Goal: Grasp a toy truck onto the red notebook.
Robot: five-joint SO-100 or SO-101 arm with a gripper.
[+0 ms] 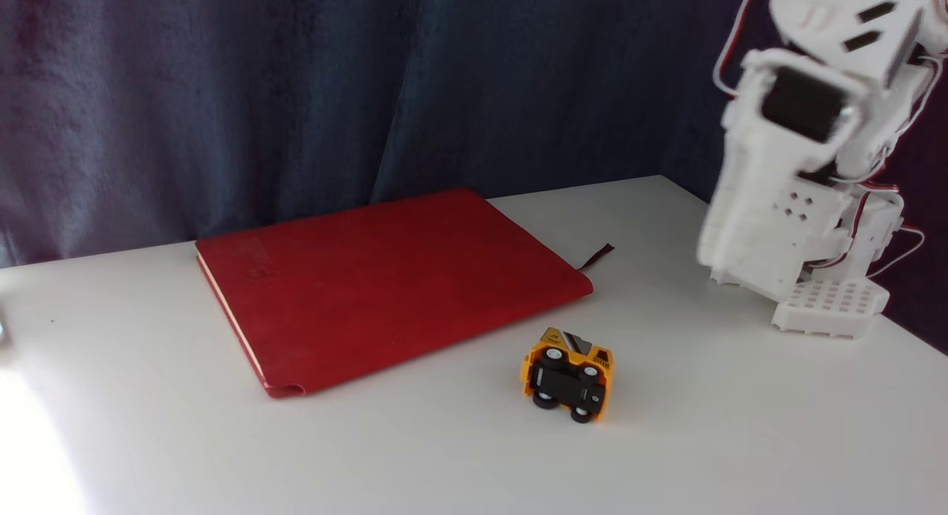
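Two things matter on the white table (415,456): the truck (568,381) and the notebook (385,281). The truck lies tipped on its side, black underside and wheels facing the camera, just beside the notebook's near right corner but apart from it. The notebook lies flat, nothing on it. At the right of the fixed view the arm (800,174) is folded up near its base, blurred, well apart from the truck; whether its gripper is spread or pressed together cannot be told. The reach looks barely begun. Next the arm must extend toward the truck with jaws wide and straddle its tipped body across a narrow dimension.
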